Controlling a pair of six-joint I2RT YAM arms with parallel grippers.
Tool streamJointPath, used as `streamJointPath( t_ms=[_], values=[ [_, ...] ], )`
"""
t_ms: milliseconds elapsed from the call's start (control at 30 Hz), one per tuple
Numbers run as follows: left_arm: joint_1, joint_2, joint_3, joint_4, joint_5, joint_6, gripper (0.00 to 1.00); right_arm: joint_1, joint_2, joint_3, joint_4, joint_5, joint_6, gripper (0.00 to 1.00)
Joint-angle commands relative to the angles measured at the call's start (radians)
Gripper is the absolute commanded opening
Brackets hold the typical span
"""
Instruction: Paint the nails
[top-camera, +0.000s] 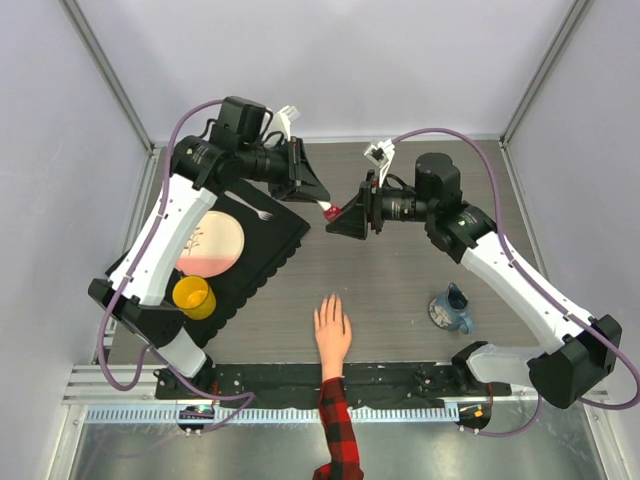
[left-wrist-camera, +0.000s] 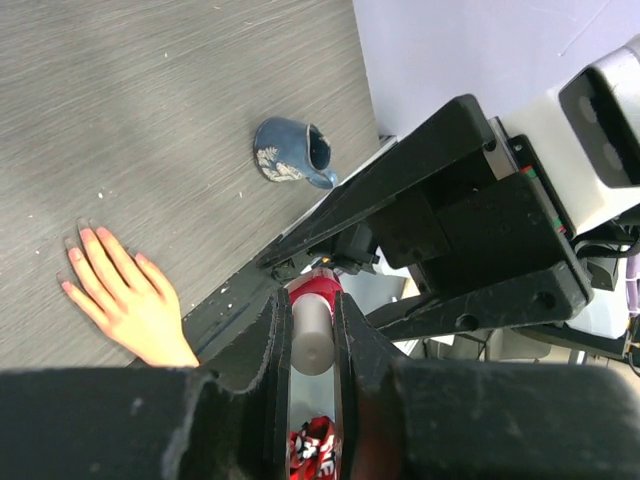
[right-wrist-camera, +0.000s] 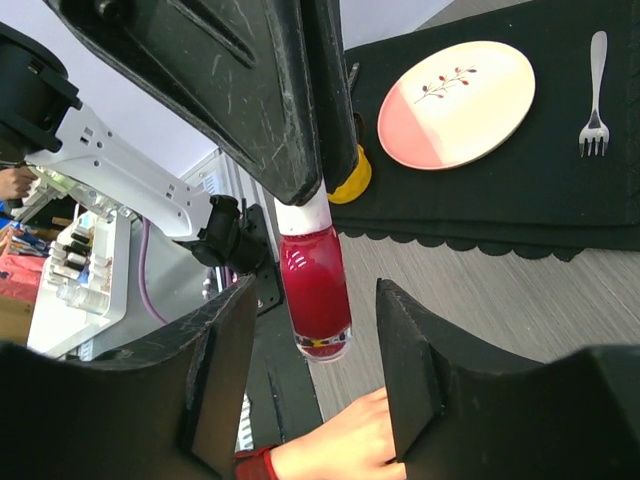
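Note:
A small red polish bottle (right-wrist-camera: 315, 285) with a white cap (left-wrist-camera: 312, 340) hangs in the air over the middle of the table. My left gripper (top-camera: 318, 200) is shut on the cap. My right gripper (top-camera: 347, 219) is open, its fingers (right-wrist-camera: 410, 360) on either side of the bottle's red body without touching it. The pale hand (top-camera: 332, 332) with the red-and-black plaid sleeve (top-camera: 338, 430) lies flat at the near edge, below both grippers. Its nails (left-wrist-camera: 86, 236) look pink-tinted in the left wrist view; in the top view they are too small to tell.
A black placemat (top-camera: 275, 245) at the left carries a pink-and-cream plate (top-camera: 208, 246), a fork (top-camera: 262, 212) and a yellow cup (top-camera: 193, 297). A blue mug (top-camera: 451, 310) stands at the right near the right arm. Grey walls enclose the table.

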Motion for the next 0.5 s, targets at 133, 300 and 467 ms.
streamJointPath(
  t_ms=[133,300,467],
  values=[
    [-0.034,0.012,0.108,-0.106,-0.056,0.077,0.00,0.025,0.017,0.078,-0.024,0.023,-0.120,0.46],
    [-0.046,0.015,0.124,-0.163,-0.089,0.115,0.00,0.025,0.020,0.105,-0.075,0.019,-0.171,0.44],
    [-0.051,0.011,0.129,-0.169,-0.094,0.117,0.00,0.034,0.022,0.107,-0.083,0.002,-0.180,0.42]
  ],
)
